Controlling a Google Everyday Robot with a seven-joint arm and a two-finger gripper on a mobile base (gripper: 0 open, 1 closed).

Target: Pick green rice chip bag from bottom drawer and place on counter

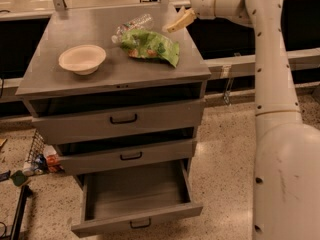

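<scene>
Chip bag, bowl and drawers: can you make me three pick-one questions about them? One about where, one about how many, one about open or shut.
1. Where is the bag? A on the floor; B on a chair; C on the counter.
2. How many times do you see a bowl on the counter? A once; B twice; C four times.
3. The bottom drawer is: A pushed shut; B pulled open; C lying upside down.

Answers:
1 C: it lies on the grey top, with the gripper hanging just beside it over the back right corner.
2 A: a single pale bowl sits towards the left side.
3 B: its tray sticks out in front of the other drawers.
</scene>
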